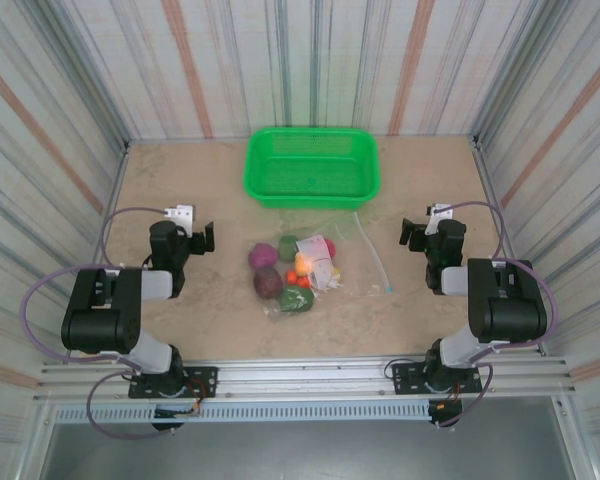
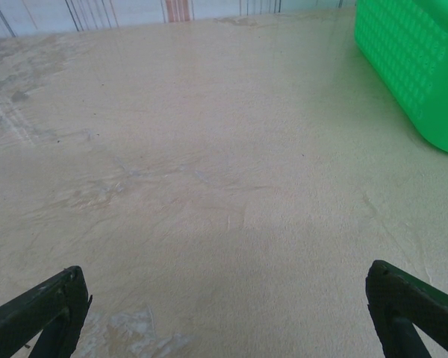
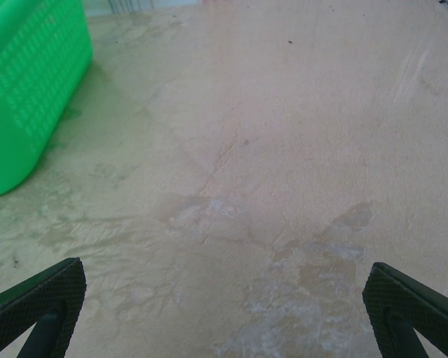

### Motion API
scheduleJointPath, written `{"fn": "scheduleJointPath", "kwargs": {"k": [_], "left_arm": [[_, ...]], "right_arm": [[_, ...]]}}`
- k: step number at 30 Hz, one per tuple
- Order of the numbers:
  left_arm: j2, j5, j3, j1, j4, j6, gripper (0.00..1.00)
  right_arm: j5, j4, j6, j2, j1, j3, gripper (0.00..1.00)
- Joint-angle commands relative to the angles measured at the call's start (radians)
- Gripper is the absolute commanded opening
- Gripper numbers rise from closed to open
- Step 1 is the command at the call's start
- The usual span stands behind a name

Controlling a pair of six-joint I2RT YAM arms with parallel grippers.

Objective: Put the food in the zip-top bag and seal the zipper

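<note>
black and spread wide, the left gripper [image 1: 196, 228] hangs released over the tan table [image 1: 160, 180], holding nothing. in its wrist view the fingertips [image 2: 52, 306] frame the surface, with the green basket [image 2: 418, 67] off to the right. it is well apart from the work, so it needs a long reach inward, and a hasty sweep could scatter the pile.

at the centre lies the food [image 1: 285, 272]: purple, dark red, green, orange and yellow pieces bunched just in front of the basket. the zip-top bag [image 1: 320, 258], marked by its clear film, lies crumpled among them. i cannot tell which pieces sit inside the film and which rest on or beside it. round toys roll, so one nudge may send a piece away, and a claw closing on film and fruit together would likely drag the whole heap.

just right of the pile the zipper [image 1: 375, 255] shows as a pale, curved strip. sealing looks riskiest: the strip is thin and floppy, and may fold, slip, or close on a trapped piece.

the right gripper [image 1: 425, 224] is likewise released and holding nothing, near the zipper's side.
</note>
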Motion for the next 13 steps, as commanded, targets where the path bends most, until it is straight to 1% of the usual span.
{"fn": "scheduleJointPath", "kwargs": {"k": [1, 10, 13], "left_arm": [[-0.007, -0.008, 0.002, -0.005, 0.007, 0.007, 0.99], [-0.001, -0.001, 0.014, -0.001, -0.007, 0.005, 0.99], [-0.009, -0.008, 0.0, -0.006, 0.012, 0.01, 0.99]], "right_arm": [[0.011, 0.005, 0.012, -0.007, -0.007, 0.003, 0.99], [0.01, 0.005, 0.011, -0.007, -0.008, 0.003, 0.99], [0.009, 0.006, 0.011, -0.007, -0.007, 0.002, 0.99]]}}
